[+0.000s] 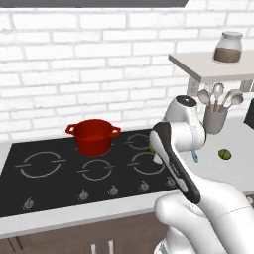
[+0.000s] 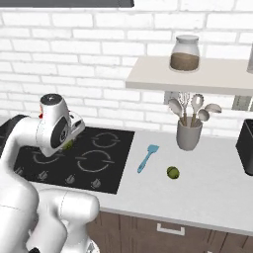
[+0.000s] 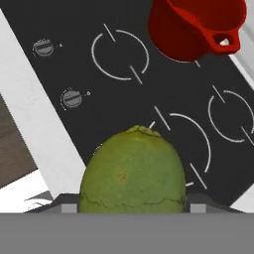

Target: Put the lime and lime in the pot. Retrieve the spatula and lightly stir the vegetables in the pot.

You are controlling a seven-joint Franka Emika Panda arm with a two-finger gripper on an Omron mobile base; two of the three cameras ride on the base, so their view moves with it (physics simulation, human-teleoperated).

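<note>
A green lime [image 3: 133,173] sits between my gripper's [image 3: 133,207] fingers, held above the black cooktop [image 1: 54,183]; the gripper is shut on it. From the side, this lime [image 2: 68,145] peeks out under the hand. The red pot [image 1: 93,135] stands on a rear burner, to the left of the hand, and in the hand view the pot [image 3: 196,25] lies ahead at upper right. The other lime [image 2: 172,172] rests on the grey counter. The blue spatula [image 2: 147,157] lies flat on the counter between the cooktop and that lime.
A grey utensil holder [image 2: 189,134] with metal spoons and a whisk stands at the back of the counter. Above it, a shelf [image 2: 148,79] carries a glass jar [image 2: 185,53]. A dark appliance [image 2: 245,146] stands at the far right. Burner knobs [image 1: 113,190] line the cooktop's front.
</note>
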